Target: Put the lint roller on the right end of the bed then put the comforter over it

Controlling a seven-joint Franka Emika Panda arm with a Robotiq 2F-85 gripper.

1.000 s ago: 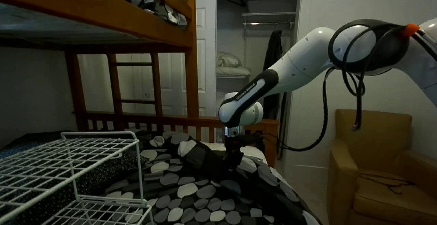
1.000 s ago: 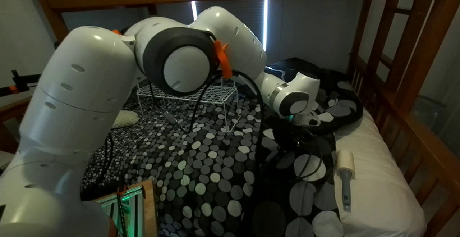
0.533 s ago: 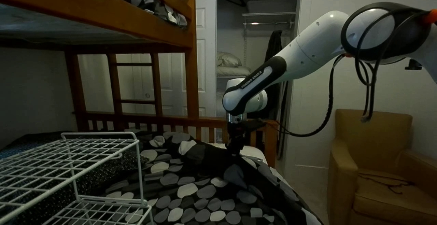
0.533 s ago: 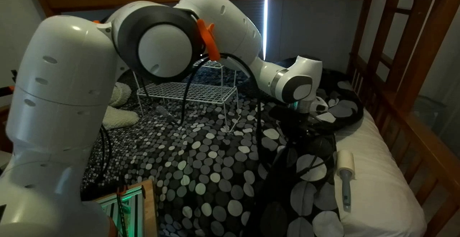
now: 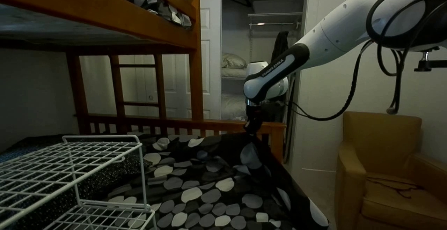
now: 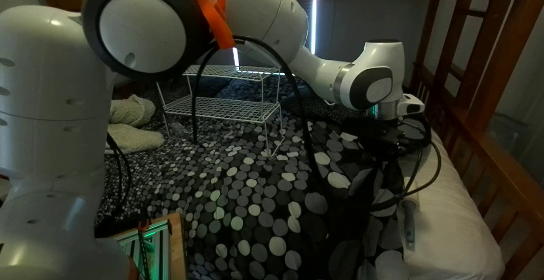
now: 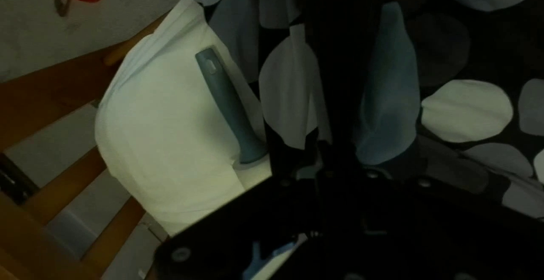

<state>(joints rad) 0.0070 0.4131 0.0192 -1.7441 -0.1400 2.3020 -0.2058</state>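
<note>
Gripper (image 5: 250, 131) is clamped on comforter (image 5: 210, 195); looks soft and floppy, so imo a bunched fold near the edge holds best.

The grey-handled lint roller (image 7: 229, 103) lies flat on the white-covered end of the brown wooden bed (image 5: 104, 15), its pale roll mostly hidden in the wrist view. Just beside the handle, the comforter (image 5: 209, 195) — black with rounded white and grey spots — rises into a gathered peak.
</note>
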